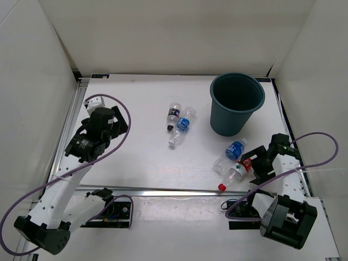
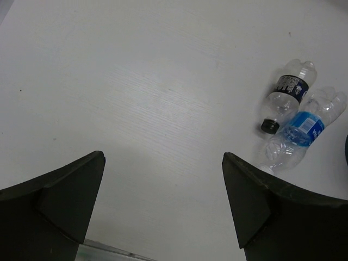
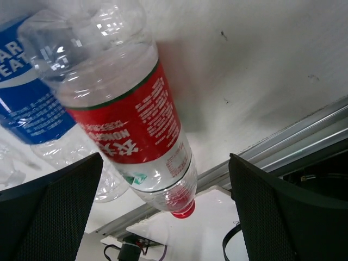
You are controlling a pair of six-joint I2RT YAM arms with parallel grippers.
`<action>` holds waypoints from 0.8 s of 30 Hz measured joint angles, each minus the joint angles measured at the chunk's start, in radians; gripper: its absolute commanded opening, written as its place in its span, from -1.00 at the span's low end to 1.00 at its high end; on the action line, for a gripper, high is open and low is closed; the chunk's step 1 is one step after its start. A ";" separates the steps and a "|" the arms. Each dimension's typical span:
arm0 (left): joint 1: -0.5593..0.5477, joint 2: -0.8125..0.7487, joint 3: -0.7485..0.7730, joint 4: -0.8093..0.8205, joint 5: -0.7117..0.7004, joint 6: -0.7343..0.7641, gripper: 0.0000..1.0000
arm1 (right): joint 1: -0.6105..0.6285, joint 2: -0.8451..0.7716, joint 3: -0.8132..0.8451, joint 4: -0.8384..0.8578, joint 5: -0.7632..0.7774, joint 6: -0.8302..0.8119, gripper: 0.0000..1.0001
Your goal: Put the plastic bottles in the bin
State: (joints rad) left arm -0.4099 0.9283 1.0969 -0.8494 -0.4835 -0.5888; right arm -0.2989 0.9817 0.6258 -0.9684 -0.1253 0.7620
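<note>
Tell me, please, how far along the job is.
Nothing looks done: four bottles lie on the table, none shows in the bin. In hand: the open right gripper hangs by the red-labelled bottle, not gripping. Remaining: it, the blue-labelled bottle beside it, the dark-labelled bottle and the other blue-labelled bottle.

Bright, even light is thrown from above; the white table is nearly washed out in the top view, and only a soft shadow is laid at the foot of the bin; close to the left gripper the table is shaded grey; between the fingers of the right gripper the red bottle is blurred at its base end; glare is caught on its clear plastic; a dim shadow is cast beside it.
</note>
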 measured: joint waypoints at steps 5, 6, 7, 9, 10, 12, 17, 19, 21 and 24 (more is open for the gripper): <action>0.000 0.009 -0.029 -0.013 0.014 -0.003 1.00 | 0.000 0.030 -0.036 0.046 -0.001 0.026 1.00; 0.000 0.011 -0.030 -0.013 0.016 -0.003 1.00 | 0.000 0.043 -0.041 0.055 -0.001 0.031 0.98; 0.000 0.013 -0.031 -0.013 0.017 -0.003 1.00 | 0.000 0.056 -0.046 0.064 -0.002 0.037 0.95; 0.000 0.017 -0.031 -0.014 0.022 -0.003 1.00 | 0.000 0.087 -0.054 0.079 -0.001 0.047 0.85; 0.000 0.019 -0.031 -0.014 0.026 -0.003 1.00 | 0.000 0.100 -0.056 0.087 0.000 0.050 0.82; 0.000 0.022 -0.036 -0.013 0.030 -0.003 1.00 | 0.000 0.118 -0.061 0.099 0.003 0.059 0.66; 0.000 0.029 -0.044 -0.020 0.038 -0.005 1.00 | 0.000 0.117 -0.063 0.093 0.034 0.085 0.30; 0.000 0.029 -0.044 -0.023 0.039 -0.007 1.00 | 0.000 0.096 -0.055 0.067 0.045 0.092 0.10; 0.000 0.029 -0.047 -0.023 0.040 -0.008 1.00 | 0.000 0.061 -0.028 0.026 0.052 0.095 -0.03; 0.000 0.030 -0.059 -0.024 0.040 -0.014 1.00 | 0.000 -0.006 0.053 -0.042 0.046 0.091 -0.27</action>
State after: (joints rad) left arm -0.4099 0.9581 1.0378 -0.8734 -0.4435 -0.6029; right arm -0.2989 0.9752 0.6788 -1.0107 -0.0795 0.8532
